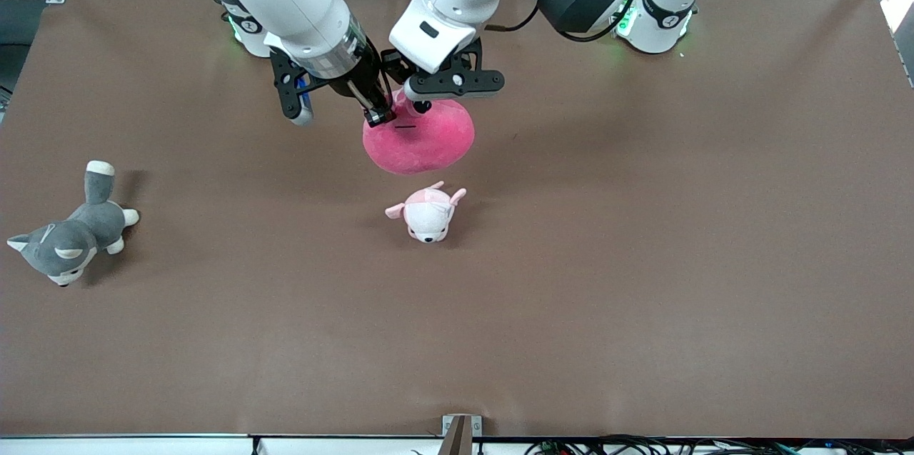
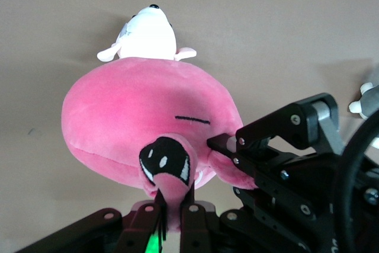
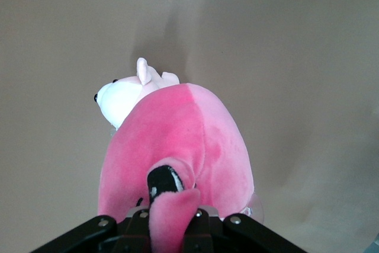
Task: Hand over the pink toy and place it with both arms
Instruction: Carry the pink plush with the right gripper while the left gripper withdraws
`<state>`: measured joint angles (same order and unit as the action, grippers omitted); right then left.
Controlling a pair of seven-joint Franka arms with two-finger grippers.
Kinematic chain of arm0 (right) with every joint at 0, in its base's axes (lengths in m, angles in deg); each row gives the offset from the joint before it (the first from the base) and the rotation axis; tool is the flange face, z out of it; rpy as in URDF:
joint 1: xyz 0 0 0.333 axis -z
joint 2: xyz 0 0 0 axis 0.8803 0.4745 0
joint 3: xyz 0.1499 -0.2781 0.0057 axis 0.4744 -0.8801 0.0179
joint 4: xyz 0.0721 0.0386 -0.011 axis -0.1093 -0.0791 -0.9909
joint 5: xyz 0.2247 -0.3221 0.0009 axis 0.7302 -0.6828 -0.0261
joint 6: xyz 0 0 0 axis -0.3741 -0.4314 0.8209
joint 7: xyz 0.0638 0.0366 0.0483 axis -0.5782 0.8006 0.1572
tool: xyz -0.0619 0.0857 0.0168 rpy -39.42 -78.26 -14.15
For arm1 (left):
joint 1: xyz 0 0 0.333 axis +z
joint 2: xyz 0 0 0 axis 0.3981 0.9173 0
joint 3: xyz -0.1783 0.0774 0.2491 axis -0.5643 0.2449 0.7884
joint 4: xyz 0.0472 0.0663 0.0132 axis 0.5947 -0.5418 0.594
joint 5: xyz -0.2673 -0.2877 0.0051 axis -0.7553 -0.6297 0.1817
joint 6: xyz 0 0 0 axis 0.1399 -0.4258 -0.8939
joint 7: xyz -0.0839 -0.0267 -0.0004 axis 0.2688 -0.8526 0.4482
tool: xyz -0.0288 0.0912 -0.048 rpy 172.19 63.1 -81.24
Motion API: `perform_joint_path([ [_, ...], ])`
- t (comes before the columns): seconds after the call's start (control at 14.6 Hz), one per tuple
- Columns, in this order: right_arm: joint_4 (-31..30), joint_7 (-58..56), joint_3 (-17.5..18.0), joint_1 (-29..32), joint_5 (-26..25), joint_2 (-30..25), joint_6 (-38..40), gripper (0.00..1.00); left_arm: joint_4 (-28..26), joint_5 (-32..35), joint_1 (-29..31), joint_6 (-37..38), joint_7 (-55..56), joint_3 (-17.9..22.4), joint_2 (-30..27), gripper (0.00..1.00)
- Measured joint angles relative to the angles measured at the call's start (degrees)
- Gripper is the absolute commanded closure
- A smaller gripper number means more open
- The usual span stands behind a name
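We see the pink toy (image 1: 421, 141) hanging in the air above the table (image 1: 643, 262), over the middle strip near the robots' bases, just above the small puppy plush (image 1: 427, 213). Left gripper (image 1: 420, 106) is clamped on a flap of the toy's top; in its wrist view the fingers (image 2: 155, 217) pinch pink fabric. Right gripper (image 1: 380, 116) is pinched on the toy beside it, fingers (image 3: 198, 214) closed on a pink flap. Grey husky plush (image 1: 68, 237) lies toward the right arm's end.
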<state>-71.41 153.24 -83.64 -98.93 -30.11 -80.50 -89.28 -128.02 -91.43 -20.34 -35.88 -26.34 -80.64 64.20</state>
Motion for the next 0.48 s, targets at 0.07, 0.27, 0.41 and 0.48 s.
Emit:
perform_joint_path([
  [0.07,0.01,-0.06,-0.04,0.02,0.0,0.0,0.0,1.0,0.01,0.0,0.0,-0.05,0.0,0.03,0.0,0.57],
  [0.27,0.03,-0.17,-0.28,0.72,0.0,-0.01,0.0,1.0,0.05,0.0,0.0,-0.21,0.0,0.11,0.0,0.0],
  [0.41,-0.04,-0.84,-0.44,2.46,0.0,0.0,0.3,1.0,0.25,0.0,0.0,-0.32,0.0,0.11,-0.2,0.0],
  [0.48,-0.14,-2.11,-0.51,3.67,0.0,0.0,0.89,1.0,0.27,0.0,-0.01,-0.32,0.0,0.11,-0.52,0.0],
])
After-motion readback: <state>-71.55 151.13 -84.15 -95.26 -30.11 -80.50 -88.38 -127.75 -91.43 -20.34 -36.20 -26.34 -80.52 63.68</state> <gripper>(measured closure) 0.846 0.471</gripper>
